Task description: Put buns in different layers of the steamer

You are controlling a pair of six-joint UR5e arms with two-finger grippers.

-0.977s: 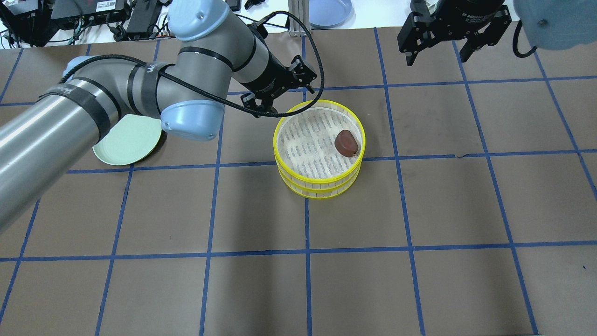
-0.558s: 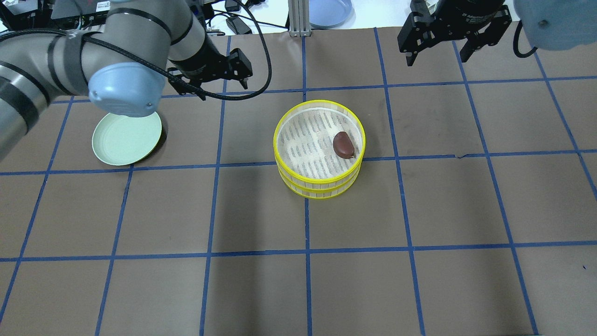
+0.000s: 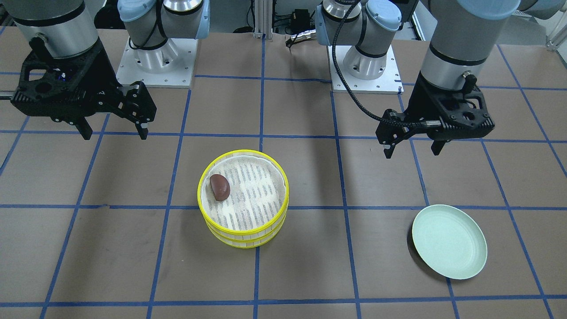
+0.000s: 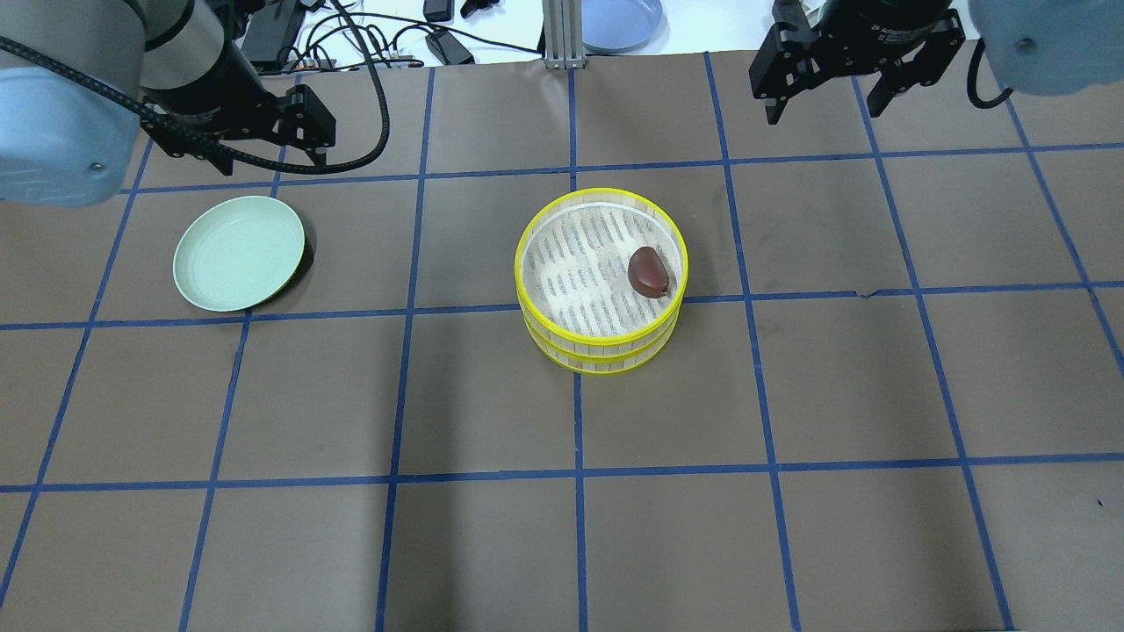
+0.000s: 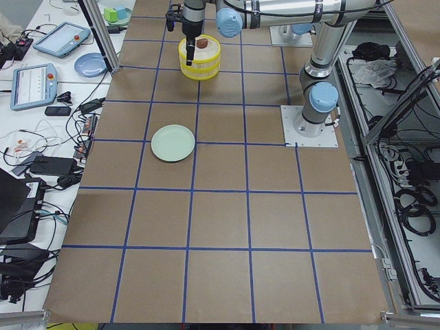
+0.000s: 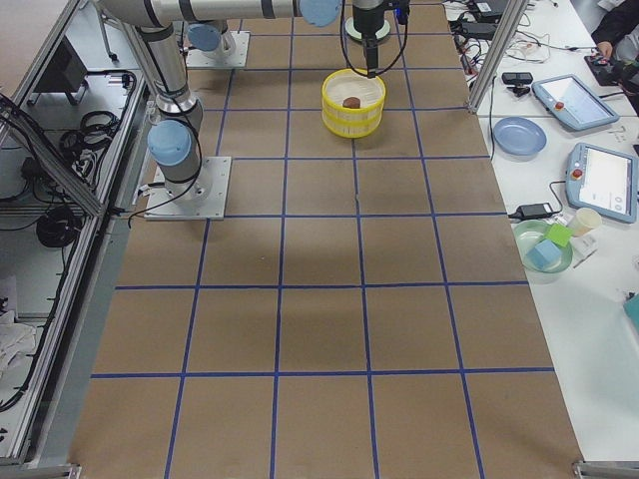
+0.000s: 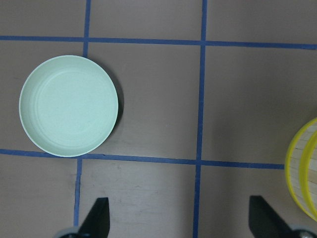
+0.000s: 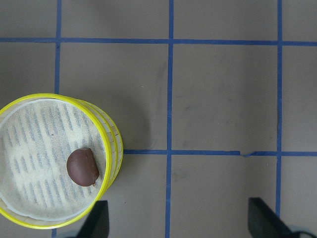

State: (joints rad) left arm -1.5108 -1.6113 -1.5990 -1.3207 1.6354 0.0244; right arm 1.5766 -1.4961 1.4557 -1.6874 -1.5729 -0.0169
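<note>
Two yellow-rimmed steamer tiers stand stacked mid-table, the upper tier (image 4: 603, 192) on the lower tier (image 4: 606, 363). The dark brown bun (image 4: 648, 270) lies in the upper tier near its right wall; it also shows in the front view (image 3: 219, 187) and the right wrist view (image 8: 82, 167). The cream-white bun is hidden in every view. My left gripper (image 4: 250, 158) is open and empty, hovering behind the pale green plate (image 4: 239, 253). My right gripper (image 4: 824, 110) is open and empty, at the far right behind the steamer.
The green plate (image 3: 449, 241) is empty, left of the steamer. A blue dish (image 4: 620, 22) and cables lie beyond the table's far edge. The arm bases (image 3: 157, 62) stand on the robot's side. Brown paper with blue tape lines covers the table.
My left arm has pulled away from the steamer's rim and swung left and back, to behind the green plate. The brown bun shifted slightly in the upper tier. The right arm has not moved.
</note>
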